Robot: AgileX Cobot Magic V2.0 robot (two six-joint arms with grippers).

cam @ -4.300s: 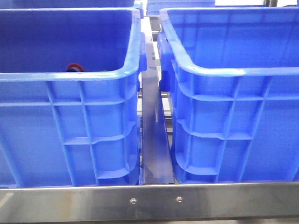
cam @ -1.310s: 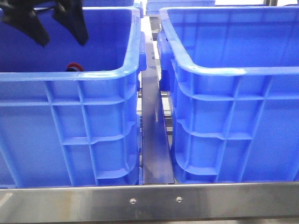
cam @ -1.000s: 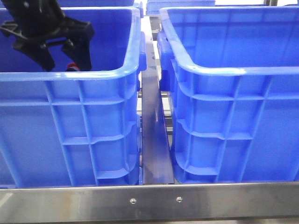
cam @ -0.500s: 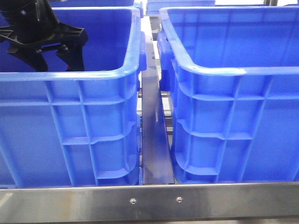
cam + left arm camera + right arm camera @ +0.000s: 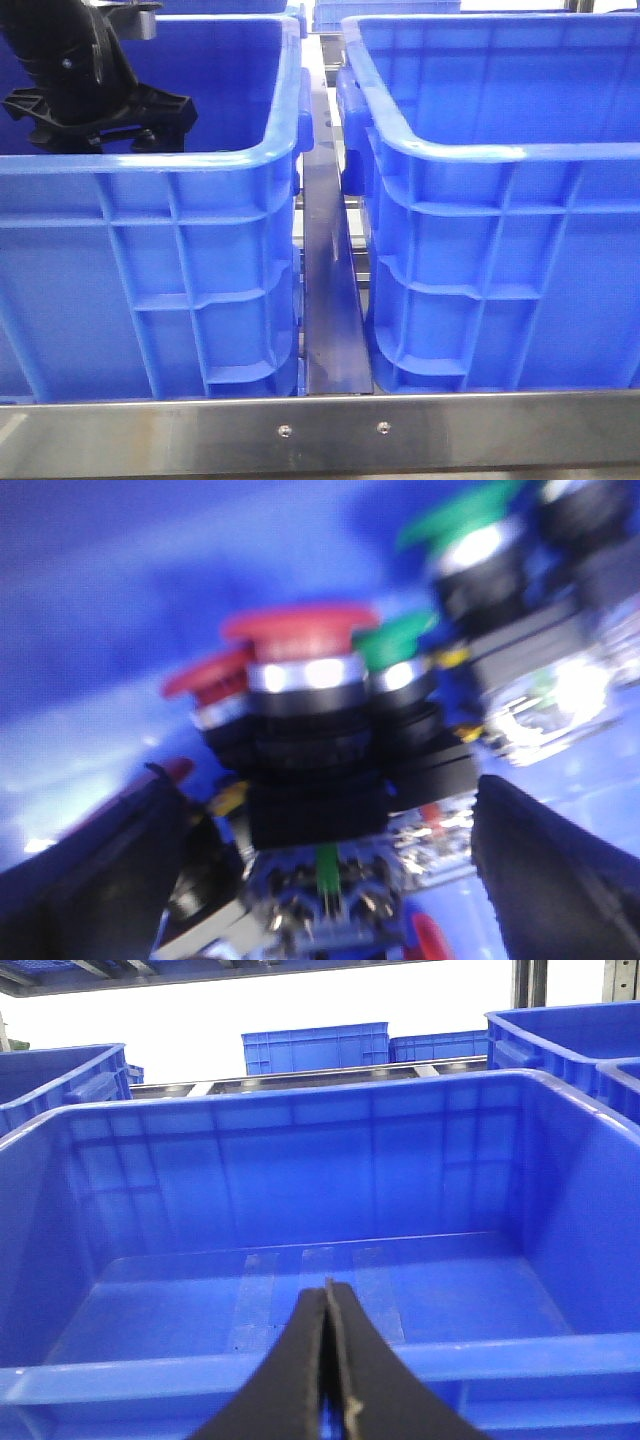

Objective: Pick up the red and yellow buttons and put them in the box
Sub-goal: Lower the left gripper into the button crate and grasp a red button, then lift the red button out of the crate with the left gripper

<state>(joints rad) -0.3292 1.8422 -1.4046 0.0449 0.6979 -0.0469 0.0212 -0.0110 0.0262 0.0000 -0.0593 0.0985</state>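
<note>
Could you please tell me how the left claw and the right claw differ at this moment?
The left claw is open, its fingers spread either side of a red button; the right claw is shut, fingers pressed together on nothing. The left claw is down inside the left crate among the buttons; the right claw sits at the rim of a crate showing a bare floor. Both have black fingers.
</note>
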